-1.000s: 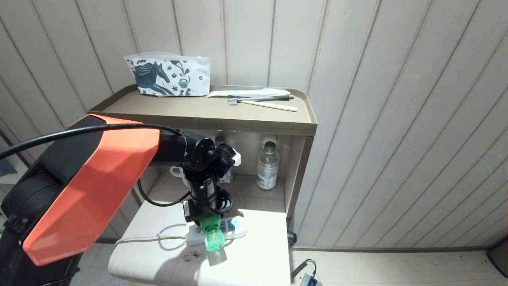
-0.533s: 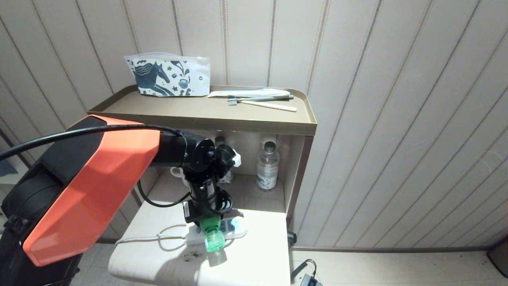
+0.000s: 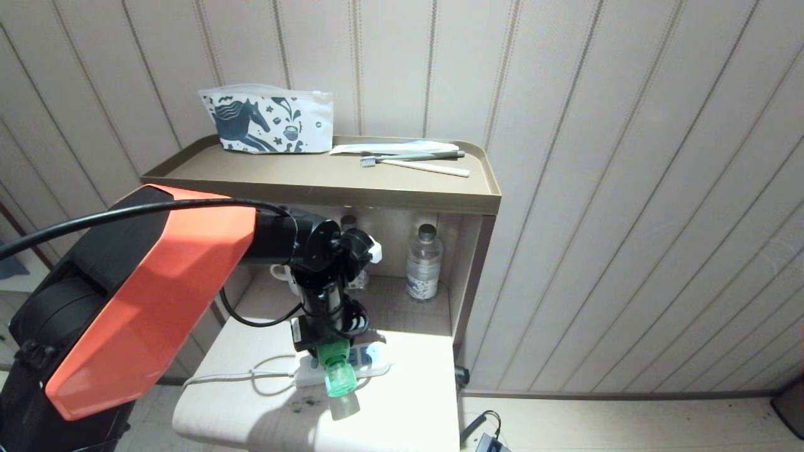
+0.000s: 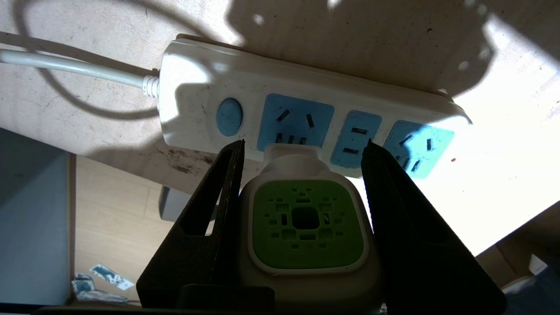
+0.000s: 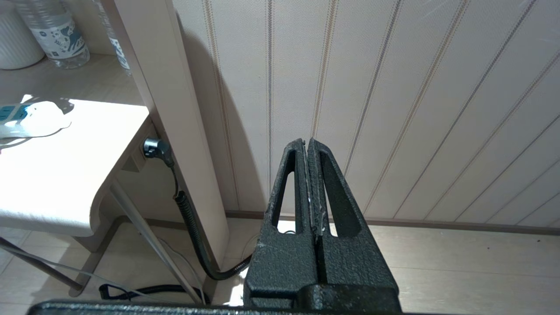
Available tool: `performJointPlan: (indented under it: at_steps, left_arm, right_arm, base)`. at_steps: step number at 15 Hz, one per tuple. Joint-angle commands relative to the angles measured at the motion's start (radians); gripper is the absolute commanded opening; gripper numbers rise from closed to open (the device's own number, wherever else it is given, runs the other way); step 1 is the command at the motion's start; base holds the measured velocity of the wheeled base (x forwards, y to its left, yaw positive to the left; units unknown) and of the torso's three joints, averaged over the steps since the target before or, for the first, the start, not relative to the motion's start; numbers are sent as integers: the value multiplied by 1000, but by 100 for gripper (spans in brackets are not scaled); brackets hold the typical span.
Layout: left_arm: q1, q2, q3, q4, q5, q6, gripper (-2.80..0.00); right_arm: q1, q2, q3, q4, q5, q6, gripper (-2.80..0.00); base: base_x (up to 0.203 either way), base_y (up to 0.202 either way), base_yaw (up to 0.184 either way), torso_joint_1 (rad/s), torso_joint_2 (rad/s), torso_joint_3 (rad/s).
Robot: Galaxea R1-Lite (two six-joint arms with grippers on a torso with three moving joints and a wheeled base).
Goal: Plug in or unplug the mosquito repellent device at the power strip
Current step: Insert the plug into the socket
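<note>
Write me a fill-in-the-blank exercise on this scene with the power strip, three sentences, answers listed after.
1. The left gripper is clamped on the white mosquito repellent device, whose vented top is coloured ____.
2. The long white power strip has socket faces and a round switch coloured light ____.
3. The right gripper, beside the striped wall, has its fingers ____.

Missing words: green; blue; shut

Domestic room, likely bedroom or guest room. Striped panelled wall (image 3: 597, 188) fills the frame. Brown shelf unit (image 3: 326, 182) at centre: printed pouch (image 3: 267, 122), toothbrushes (image 3: 414, 160) on top; water bottle (image 3: 422, 263) in its cubby. Wood-look floor (image 3: 628, 420) lower right.
</note>
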Motion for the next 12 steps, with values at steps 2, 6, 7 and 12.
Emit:
performJointPlan:
  at_steps: [2,6,7,12]
  left_arm:
    - [2,20,3,-2,0,-6,-280]
    - [3,20,15,-5,-1,-6,-280]
    - [2,20,15,-5,-1,-7,-280]
    - [6,30,15,-8,0,-7,-280]
  right_arm:
    - [0,0,0,-1,0,0,-280]
    - [0,0,0,1,0,0,-280]
    - [0,0,0,-1,0,0,-280]
    - [0,0,0,-1,1,0,-280]
  base:
    - [0,0,0,0,0,0]
    - [0,0,0,0,0,0]
    - [0,0,0,0,0,0]
    - [0,0,0,0,0,0]
